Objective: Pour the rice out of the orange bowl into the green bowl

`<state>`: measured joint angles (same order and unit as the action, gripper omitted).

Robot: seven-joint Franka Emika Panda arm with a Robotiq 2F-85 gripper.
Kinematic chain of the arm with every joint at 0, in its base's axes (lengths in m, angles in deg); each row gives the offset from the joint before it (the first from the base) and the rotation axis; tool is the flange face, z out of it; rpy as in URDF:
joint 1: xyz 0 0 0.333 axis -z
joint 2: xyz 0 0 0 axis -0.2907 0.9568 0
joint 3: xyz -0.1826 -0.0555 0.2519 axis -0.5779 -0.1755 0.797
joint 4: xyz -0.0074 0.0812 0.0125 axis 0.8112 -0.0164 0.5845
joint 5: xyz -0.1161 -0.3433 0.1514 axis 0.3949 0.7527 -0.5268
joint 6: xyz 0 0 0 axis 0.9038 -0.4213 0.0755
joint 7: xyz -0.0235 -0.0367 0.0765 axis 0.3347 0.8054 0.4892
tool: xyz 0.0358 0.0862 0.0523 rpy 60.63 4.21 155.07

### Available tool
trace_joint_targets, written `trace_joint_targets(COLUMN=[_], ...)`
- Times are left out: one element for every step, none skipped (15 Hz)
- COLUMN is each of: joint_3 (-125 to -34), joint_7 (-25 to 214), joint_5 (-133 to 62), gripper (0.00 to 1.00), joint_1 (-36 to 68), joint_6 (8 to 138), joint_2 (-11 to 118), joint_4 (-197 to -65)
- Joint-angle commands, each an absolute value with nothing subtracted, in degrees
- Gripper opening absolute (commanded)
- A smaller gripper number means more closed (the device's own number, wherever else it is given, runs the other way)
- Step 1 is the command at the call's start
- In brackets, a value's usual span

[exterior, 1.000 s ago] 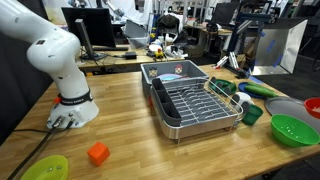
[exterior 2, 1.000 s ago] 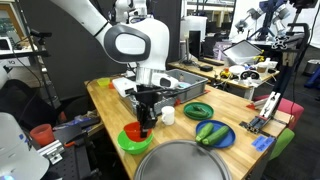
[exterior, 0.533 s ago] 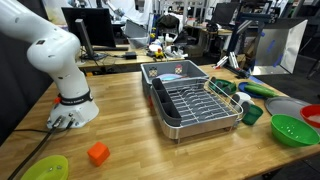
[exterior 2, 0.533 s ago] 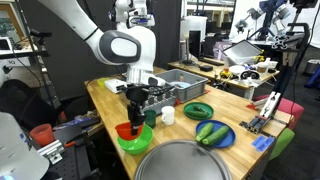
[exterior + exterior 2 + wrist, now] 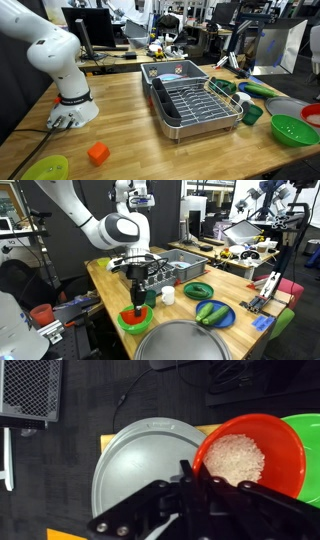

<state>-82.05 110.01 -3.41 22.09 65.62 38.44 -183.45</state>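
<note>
Red-orange and glossy, the orange bowl (image 5: 283,460) fills the right side of the wrist view. It is tilted, with a mound of white rice (image 5: 238,457) in its middle. The black gripper (image 5: 193,480) comes in from the bottom edge, and its jaws are clamped on the bowl's near rim, one finger (image 5: 186,472) lying against the lip.

Just beyond the orange bowl, at the right edge of that view, is a slice of the green bowl (image 5: 312,435). To the left lies a round grey plate (image 5: 140,460), with dark floor around it and a dark mesh panel (image 5: 30,388) in the top left corner.

In an exterior view, the white robot arm (image 5: 122,228) reaches down at the near corner of the wooden table (image 5: 105,280). The gripper (image 5: 137,302) holds the orange bowl (image 5: 130,313) right over the green bowl (image 5: 146,323). I cannot tell whether the two bowls touch. A small white cup (image 5: 168,295) stands just beside them, and a blue plate (image 5: 213,313) of green vegetables sits further along.

In an exterior view, the green bowl (image 5: 293,130) is at the far right of the table. It is well apart from an orange cube (image 5: 97,153) and a yellow-green dish (image 5: 45,168).
</note>
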Motion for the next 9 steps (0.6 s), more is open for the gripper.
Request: trace_joint_targets(joint_3=[-81.2, -81.1, -81.1, -81.0, -81.0, -80.9, -80.8, -80.7, -80.5], joint_7=[116.8, 118.7, 120.4, 121.7, 122.9, 124.3, 125.3, 125.7, 126.1], joint_5=[1.6, 2.7, 3.6, 4.4, 5.1, 6.0, 6.7, 6.9, 7.1], gripper=[0.02, 0.02, 0.02, 0.02, 0.02, 0.02, 0.02, 0.02, 0.02], joint_1=[21.2, 20.9, 20.6, 20.3, 20.0, 19.6, 19.2, 18.9, 18.6], joint_6=[61.9, 60.9, 60.0, 58.9, 57.9, 56.9, 55.9, 55.3, 54.6], joint_2=[40.4, 40.9, 41.4, 41.8, 42.1, 42.5, 42.9, 43.2, 43.5], joint_4=[-181.5, -180.9, -180.3, -179.8, -179.2, -178.6, -178.0, -177.6, -177.2])
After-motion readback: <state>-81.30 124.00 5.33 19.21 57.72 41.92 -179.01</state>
